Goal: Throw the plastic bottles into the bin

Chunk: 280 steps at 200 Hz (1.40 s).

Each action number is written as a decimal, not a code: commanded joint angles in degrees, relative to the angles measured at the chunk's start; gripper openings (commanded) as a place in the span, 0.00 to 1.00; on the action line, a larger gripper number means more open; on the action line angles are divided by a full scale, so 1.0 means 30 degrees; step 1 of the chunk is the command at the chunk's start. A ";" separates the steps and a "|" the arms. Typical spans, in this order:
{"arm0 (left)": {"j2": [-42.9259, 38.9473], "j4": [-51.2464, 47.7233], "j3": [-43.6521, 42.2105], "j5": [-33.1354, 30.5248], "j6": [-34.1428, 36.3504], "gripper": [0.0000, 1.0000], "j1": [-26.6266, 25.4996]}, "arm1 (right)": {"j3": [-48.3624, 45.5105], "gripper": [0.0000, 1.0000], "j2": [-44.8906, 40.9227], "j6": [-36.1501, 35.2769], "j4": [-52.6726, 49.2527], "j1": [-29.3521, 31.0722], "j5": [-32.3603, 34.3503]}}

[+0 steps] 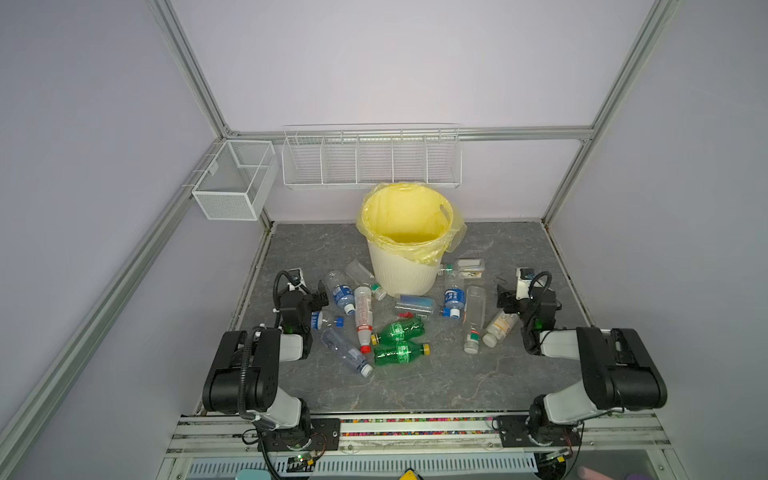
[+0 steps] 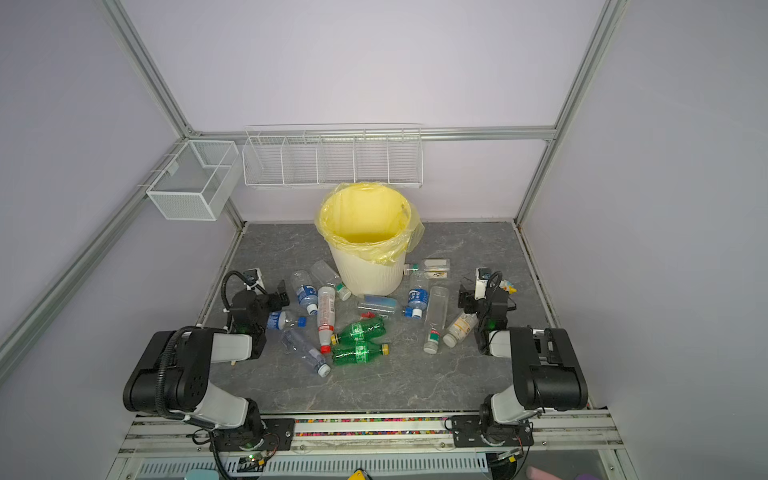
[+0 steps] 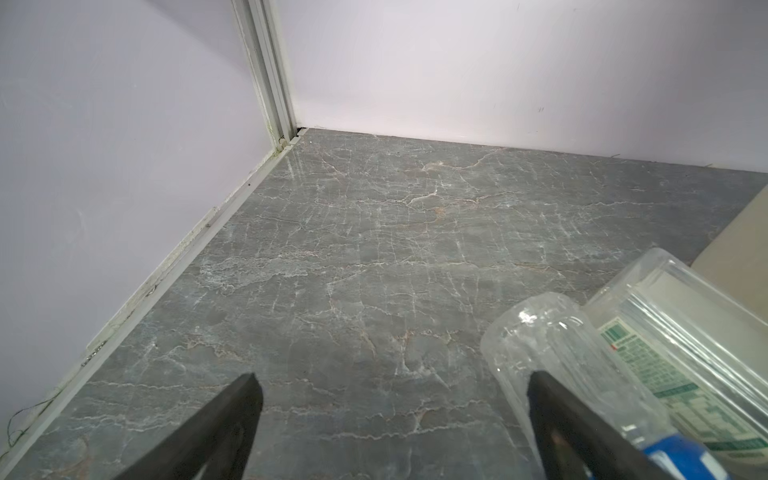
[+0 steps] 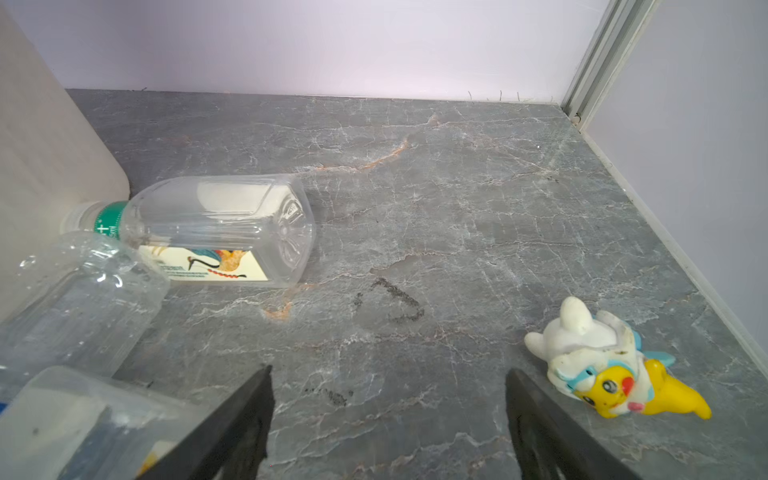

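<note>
I get bright, even light with only soft shadows. The tabletop [image 3: 291,166] glares faintly at its far left corner, and the right wrist view's nearest bottle [image 4: 75,419] blurs.

Plastic bottles [image 1: 400,331] lying scattered on tabletop before upright cream bin [image 1: 405,274], yellow-lined, open.

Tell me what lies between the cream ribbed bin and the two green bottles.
Between the cream ribbed bin and the two green bottles, a clear plastic bottle with a blue label lies on its side; both top views show it.
</note>
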 commanded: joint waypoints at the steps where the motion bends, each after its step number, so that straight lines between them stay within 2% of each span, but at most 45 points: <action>1: 0.0139 0.0738 0.0316 0.0218 0.0446 1.00 -0.0102 | 0.0160 0.88 0.0187 -0.0526 0.0688 0.0134 -0.0309; 280: 0.0242 0.0050 0.0763 -0.0507 0.0069 1.00 -0.0102 | 0.0235 0.88 0.0189 -0.0460 0.0500 0.0076 -0.0361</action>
